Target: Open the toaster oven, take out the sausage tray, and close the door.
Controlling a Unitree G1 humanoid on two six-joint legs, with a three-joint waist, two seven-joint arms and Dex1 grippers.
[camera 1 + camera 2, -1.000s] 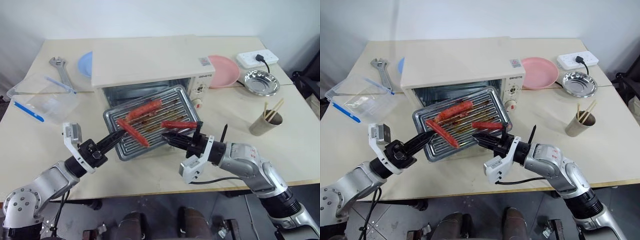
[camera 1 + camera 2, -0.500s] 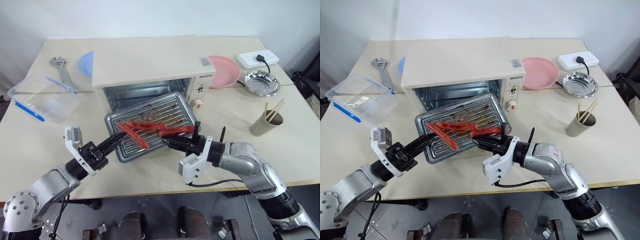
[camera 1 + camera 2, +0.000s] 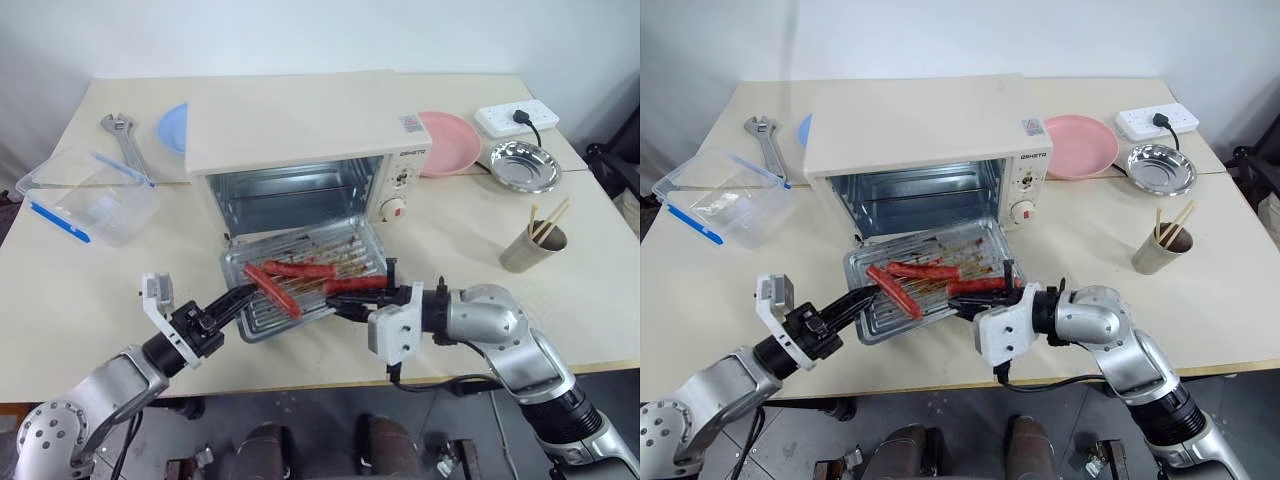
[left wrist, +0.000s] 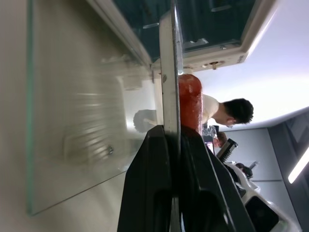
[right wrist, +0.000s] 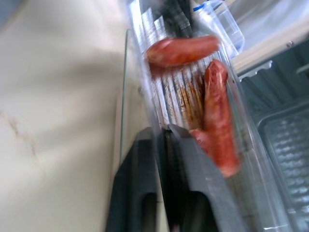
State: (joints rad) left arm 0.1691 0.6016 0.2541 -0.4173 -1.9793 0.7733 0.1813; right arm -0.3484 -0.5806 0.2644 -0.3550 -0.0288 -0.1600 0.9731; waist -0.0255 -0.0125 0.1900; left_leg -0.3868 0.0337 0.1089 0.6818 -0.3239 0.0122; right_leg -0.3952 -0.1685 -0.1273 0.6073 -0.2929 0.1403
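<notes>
The cream-white toaster oven [image 3: 300,120] stands open, its cavity empty. Its glass door [image 4: 72,121] lies folded down flat in front. The silver ridged sausage tray [image 3: 232,262] rests nearly level just above the door, with three red sausages [image 3: 290,268] lying across it. My left gripper [image 3: 245,296] is shut on the tray's near left rim, and the left wrist view shows its fingers [image 4: 149,183] pinching the thin metal edge. At the near right rim, my right gripper [image 3: 345,300] has the edge between its fingers [image 5: 140,183].
A clear plastic container [image 3: 85,195], a wrench [image 3: 125,145] and a blue plate [image 3: 172,125] lie to the left. A pink plate [image 3: 450,140], steel dish [image 3: 523,165], power strip [image 3: 515,117] and cup of chopsticks [image 3: 532,247] are to the right. A person [image 4: 231,111] shows in the left wrist view.
The tray has gone from steeply tilted to nearly level and come down toward the open door. The sausages rolled together. My right wrist has rolled.
</notes>
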